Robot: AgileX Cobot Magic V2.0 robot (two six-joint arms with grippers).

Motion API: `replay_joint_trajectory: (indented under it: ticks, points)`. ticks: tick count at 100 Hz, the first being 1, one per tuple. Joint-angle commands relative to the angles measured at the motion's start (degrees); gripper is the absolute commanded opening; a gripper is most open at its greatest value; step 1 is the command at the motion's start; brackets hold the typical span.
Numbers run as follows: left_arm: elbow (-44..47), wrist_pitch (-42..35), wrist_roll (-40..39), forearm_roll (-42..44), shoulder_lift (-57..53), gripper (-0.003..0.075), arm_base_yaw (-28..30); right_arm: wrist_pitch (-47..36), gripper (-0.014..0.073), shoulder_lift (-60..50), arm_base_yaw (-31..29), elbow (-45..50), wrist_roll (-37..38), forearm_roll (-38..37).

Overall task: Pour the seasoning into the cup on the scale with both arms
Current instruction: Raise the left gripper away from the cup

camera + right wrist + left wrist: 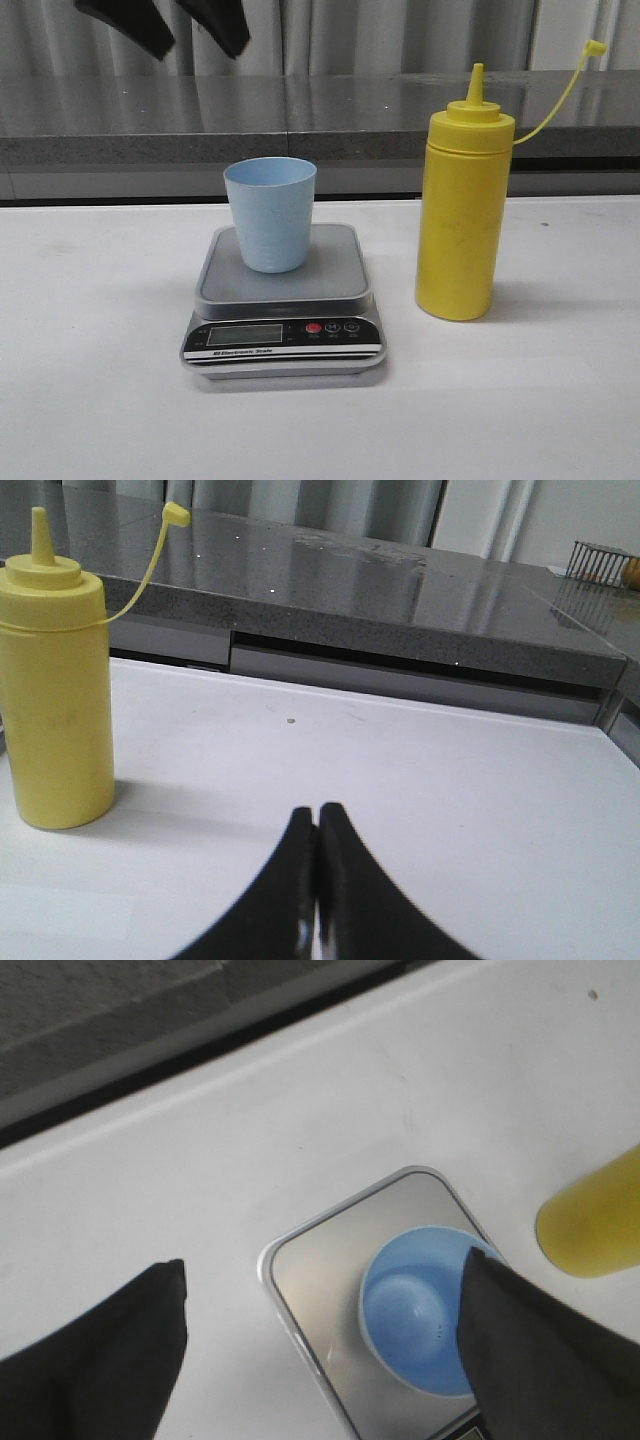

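Bottle [463,215] upright on table [90,400], beside scale [283,300], on its right; long axis vertical, nozzle up, cap off on tether. Cup [270,212] upright on scale platform. Right gripper [317,825] nearer bottle, low, fingers closed, empty. Left gripper [320,1345] spread wide above cup, empty.

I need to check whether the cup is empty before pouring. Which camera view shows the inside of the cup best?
The left wrist view: it looks straight down into the cup, showing a bare blue bottom, partly covered by one finger. The front view shows only its outer wall on the scale. The right wrist view misses it.
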Motion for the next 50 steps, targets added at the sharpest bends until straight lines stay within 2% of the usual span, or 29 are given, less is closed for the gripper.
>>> replay_joint_trajectory:
  ticks: [1,27,50]
  points:
    - [2.3,-5.7,-0.1,-0.4,-7.1,0.0538,1.9,-4.7,-0.0066,-1.0,-0.4,0.0,0.0,-0.5]
    - [18.9,-14.7,-0.1,-0.4,-22.3,0.0538,9.3,-4.7,-0.0066,-1.0,-0.4,0.0,0.0,-0.5]
    - [33.6,-24.0,0.1,0.5,-37.9,0.0538,12.7,-4.7,-0.0066,-1.0,-0.4,0.0,0.0,-0.5]
